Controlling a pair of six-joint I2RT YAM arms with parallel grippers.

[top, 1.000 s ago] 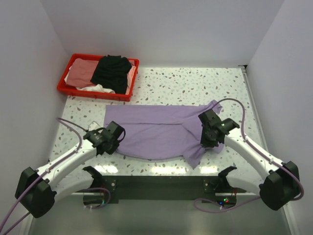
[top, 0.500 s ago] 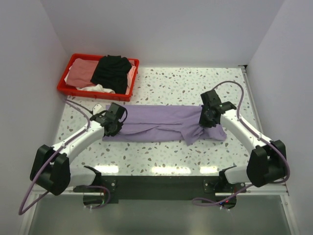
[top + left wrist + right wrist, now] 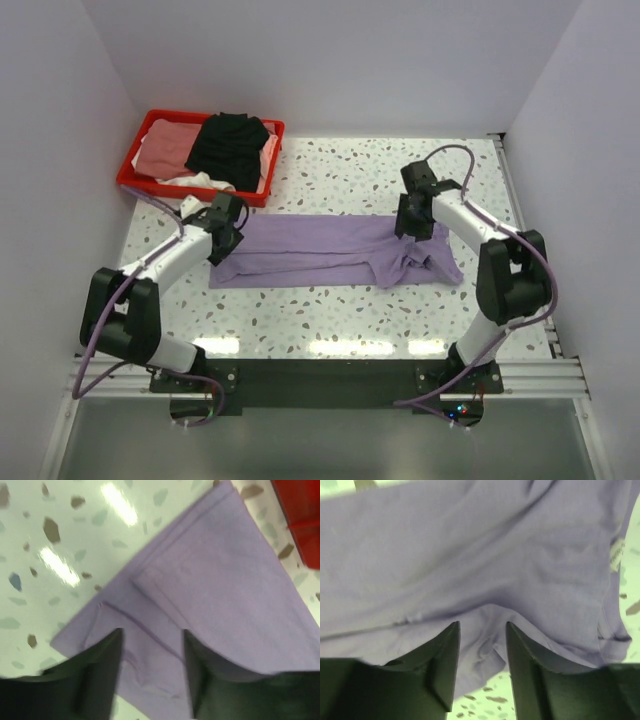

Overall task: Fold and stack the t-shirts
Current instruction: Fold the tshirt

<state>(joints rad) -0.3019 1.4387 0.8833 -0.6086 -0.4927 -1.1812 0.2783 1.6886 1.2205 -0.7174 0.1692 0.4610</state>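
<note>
While both jaws stand apart, the lavender t-shirt lies folded on the table

From above, it forms a long band, with the left gripper at its left end and the right gripper over its right. A black t-shirt sits in the red tray.
Left wrist: fingers spread above doubled cloth.
Right wrist: fingers spread, purple cloth beneath.

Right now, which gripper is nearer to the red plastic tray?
Left. The left gripper is just in front of the red plastic tray; the right gripper is across the table, at the far end of the lavender shirt.
</note>
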